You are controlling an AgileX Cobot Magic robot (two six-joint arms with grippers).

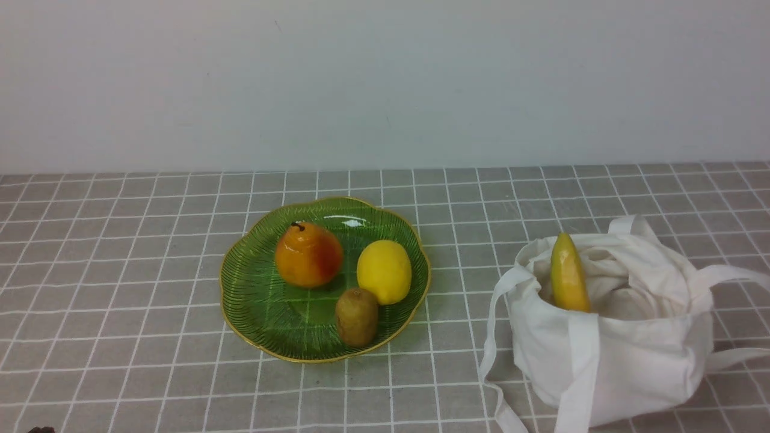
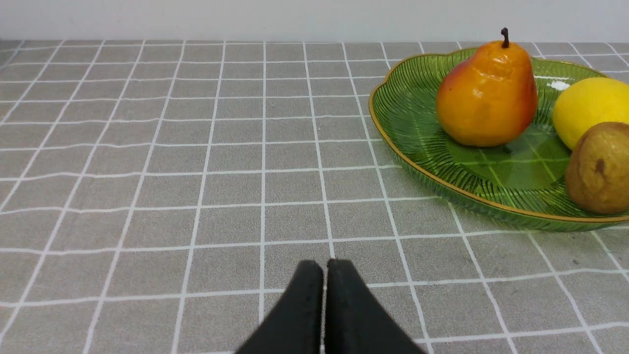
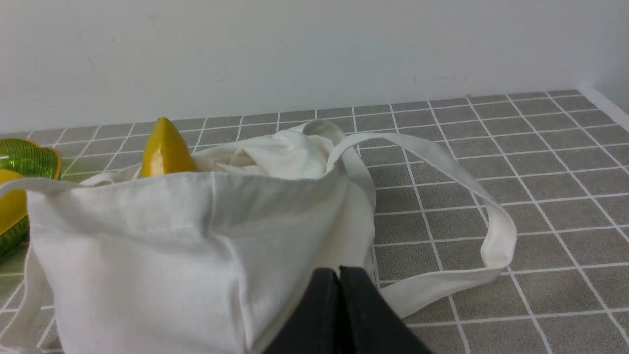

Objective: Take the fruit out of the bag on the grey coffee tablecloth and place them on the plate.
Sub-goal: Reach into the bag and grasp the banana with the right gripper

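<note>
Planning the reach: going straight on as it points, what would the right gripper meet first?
Most likely the bag, its near side just beyond the right gripper; depth is unclear.

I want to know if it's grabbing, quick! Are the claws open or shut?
Left claw: shut, holding nothing.
Right claw: shut, holding nothing.

From the front we look forward and slightly down across the tabletop (image 1: 120, 270) to the wall (image 1: 385, 78) at 12 o'clock, holding the plate (image 1: 252, 300) at about 11 o'clock and the bag (image 1: 637, 361) at about 2 o'clock. Our left wrist view sits low over the tabletop behind the left gripper (image 2: 324, 264) and shares the plate with the front view. Our right wrist view sits low behind the right gripper (image 3: 339, 271), very near the bag, which it shares too.
</note>
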